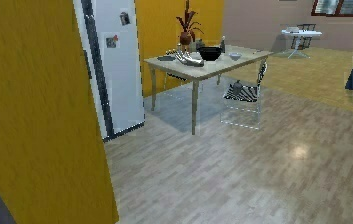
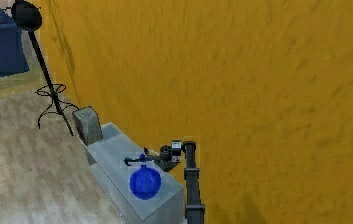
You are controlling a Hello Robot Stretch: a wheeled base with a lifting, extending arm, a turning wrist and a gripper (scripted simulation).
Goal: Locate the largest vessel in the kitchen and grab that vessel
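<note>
Reaching tool: at the grey bench by the yellow wall; I cannot tell its grip state, nor whether it holds anything.
Blue round thing: on the grey bench, just beside the tool; too blobby to call a vessel, contents unseen.
Risk, wrong pick: taking this blue thing would likely fail the task if a larger vessel stands elsewhere.
Risk, knock: the arm is close to it, so a careless swing could roll it off the bench edge.
Dark bowl: on the wooden bench near the fridge; probably the largest vessel, and I judge it beyond the arm's reach; its inside is hidden.
Plant pot: holds a leafy plant, just behind the bowl.
Risk, approach: the chair crowds that bench's near side and could block the base.
</note>
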